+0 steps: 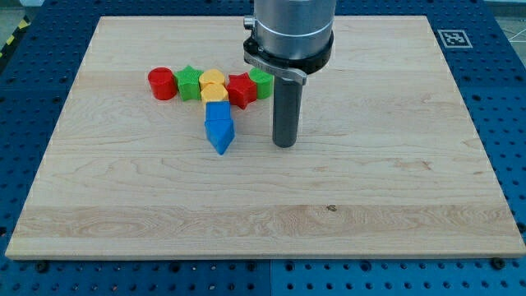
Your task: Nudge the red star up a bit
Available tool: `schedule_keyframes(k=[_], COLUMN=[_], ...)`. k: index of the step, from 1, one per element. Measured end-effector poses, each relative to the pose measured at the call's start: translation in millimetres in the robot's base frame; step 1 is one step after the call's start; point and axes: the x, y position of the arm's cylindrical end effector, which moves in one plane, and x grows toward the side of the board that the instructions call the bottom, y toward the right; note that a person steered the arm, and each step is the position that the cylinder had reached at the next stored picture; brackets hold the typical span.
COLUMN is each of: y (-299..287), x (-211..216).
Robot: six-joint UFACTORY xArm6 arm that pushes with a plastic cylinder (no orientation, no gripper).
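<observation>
Camera view: pale wooden board [394, 205] on a blue perforated table [509, 123], a small printed marker [453, 38] at the board's top right corner.

Row of blocks in the upper left part of the board, from the view's left: red cylinder [162, 83], green star [189, 82], two yellow blocks [213, 85] pressed together one above the other, red star [241, 90], green block [261, 82] of unclear shape.

Red star touching the yellow blocks on its left and the green block on its upper right. No evident long axis; one point aimed toward the view's bottom, exact heading hard to tell.

Below the yellow pair, two blue blocks [219, 126] in a column, lower one tapering toward the view's bottom.

My tip [284, 145] down on the board, to the right of the blue blocks, below and right of the red star, apart from both. No jaws here, only a plain rod holding nothing.
</observation>
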Motion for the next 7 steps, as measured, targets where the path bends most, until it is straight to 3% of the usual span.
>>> schedule_keyframes(k=[3, 7], y=[-6.9, -27.6], x=[-40.4, -44.3])
